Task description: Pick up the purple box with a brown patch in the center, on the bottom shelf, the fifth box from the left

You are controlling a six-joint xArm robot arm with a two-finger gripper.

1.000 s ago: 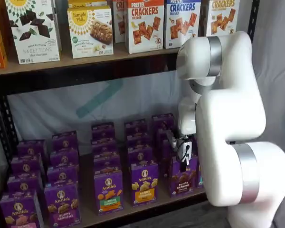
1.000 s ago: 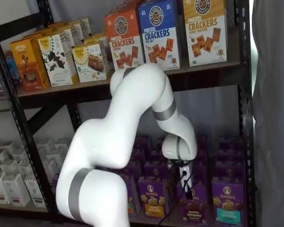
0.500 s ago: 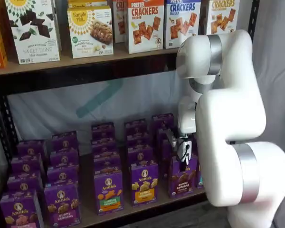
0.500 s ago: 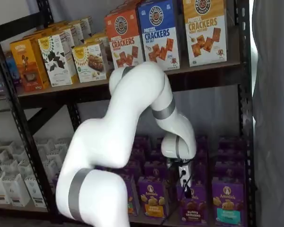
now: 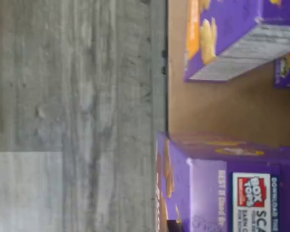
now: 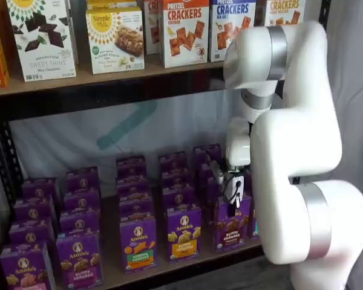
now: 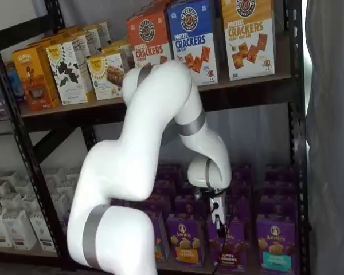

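The purple box (image 6: 232,225) with the dark brown band stands at the front of the bottom shelf (image 6: 112,270), tilted slightly. It also shows in a shelf view (image 7: 230,254) and close up in the wrist view (image 5: 222,183), its top with a Box Tops label. My gripper (image 6: 235,202) hangs from the white wrist straight over the box, its black fingers closed on the box's top edge. In a shelf view (image 7: 219,227) the fingers reach down onto the same box with a cable beside them.
A purple carton with a yellow-orange band (image 6: 183,234) stands just left of the held box, a teal-patch carton (image 7: 274,249) to its right, more purple rows behind. Cracker boxes (image 6: 184,29) fill the upper shelf. My bulky white arm (image 6: 296,151) stands before the rack's right side. Grey floor (image 5: 77,96) lies below.
The arm's upper joints have shifted up and left. The gripper and the purple box have moved slightly with it, and the box now leans a little.
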